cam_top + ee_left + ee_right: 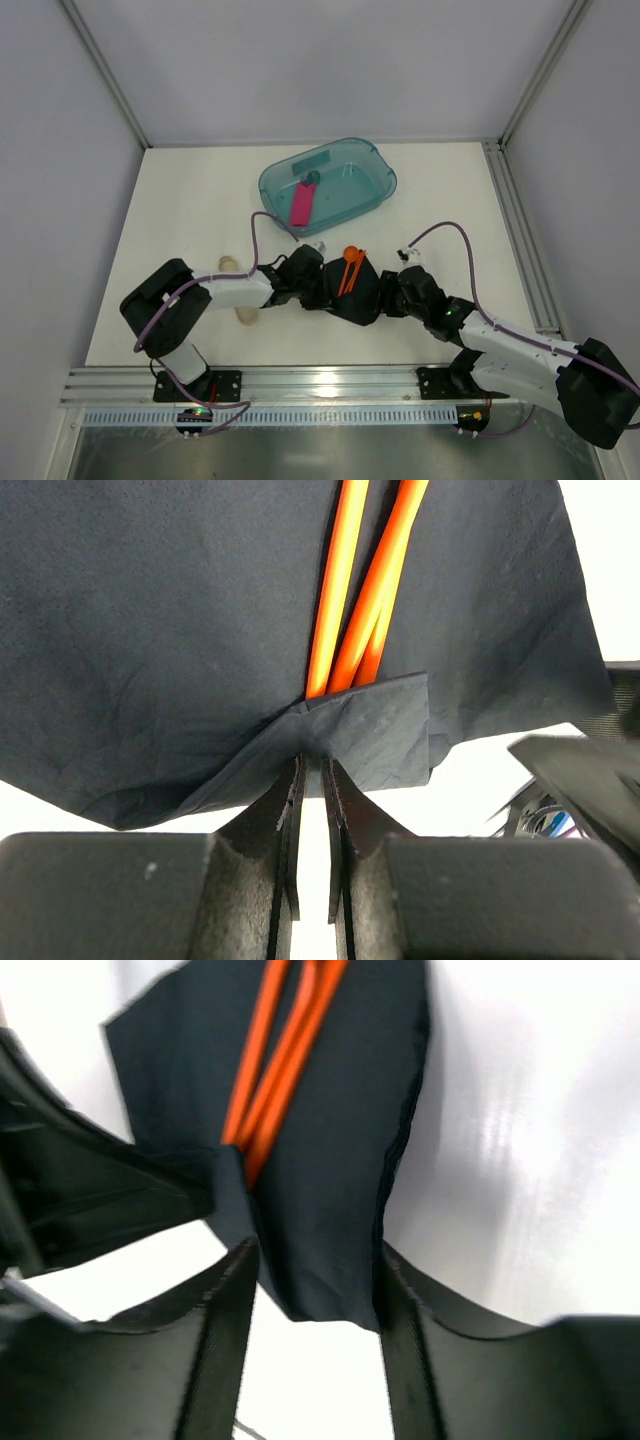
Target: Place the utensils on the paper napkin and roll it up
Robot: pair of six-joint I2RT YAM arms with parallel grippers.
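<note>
The black paper napkin [358,296] lies between my two grippers, with the orange utensils [350,268] on it, their heads sticking out past its far edge. In the left wrist view, the utensils [345,590] run down the paper napkin [160,630] into a small folded flap. My left gripper [314,762] is shut on that flap at the near edge. In the right wrist view, my right gripper [315,1260] stands open astride a near corner of the napkin [330,1190], and the utensils [275,1070] lie further up the sheet.
A teal translucent tub [372,170] stands at the back with a pink flat bar [301,205] inside. A pale beige tube [244,316] lies under my left arm. The right gripper's dark body [585,770] shows at the right of the left wrist view.
</note>
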